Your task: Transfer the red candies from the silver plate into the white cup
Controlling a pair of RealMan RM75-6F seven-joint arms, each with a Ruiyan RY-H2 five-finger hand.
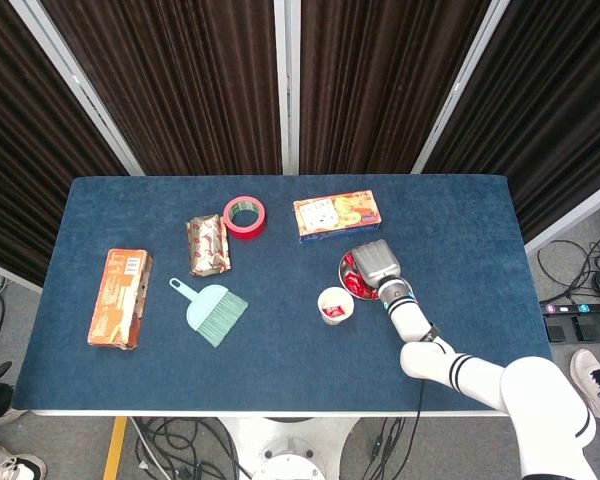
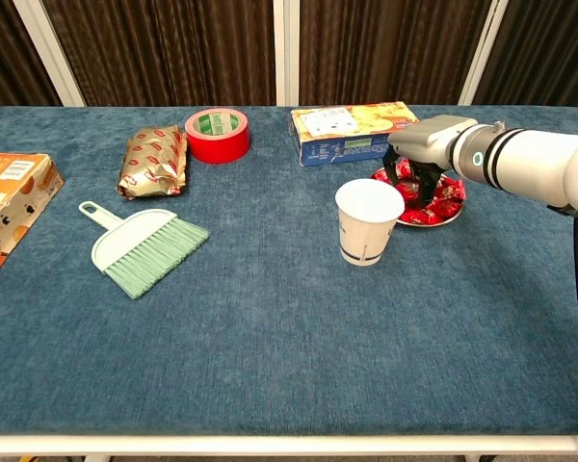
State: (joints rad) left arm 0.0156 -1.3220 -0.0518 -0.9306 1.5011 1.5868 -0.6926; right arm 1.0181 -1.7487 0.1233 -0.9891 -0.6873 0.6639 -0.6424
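The silver plate (image 1: 345, 268) (image 2: 432, 220) holds several red candies (image 1: 358, 286) (image 2: 449, 192) right of the table's middle. Just front-left of the plate stands the white cup (image 1: 335, 303) (image 2: 368, 221), with something red showing inside it in the head view. My right hand (image 1: 377, 262) (image 2: 426, 142) hangs over the plate's left part, palm down. Its dark fingers (image 2: 405, 175) are curled in low around a red candy. The hand is close behind the cup's right side. My left hand shows in neither view.
An orange biscuit box (image 2: 352, 131) lies right behind the plate. Further left are a red tape roll (image 2: 217, 135), a foil snack pack (image 2: 154, 159), a green hand brush (image 2: 144, 248) and an orange carton (image 2: 5, 202) at the left edge.
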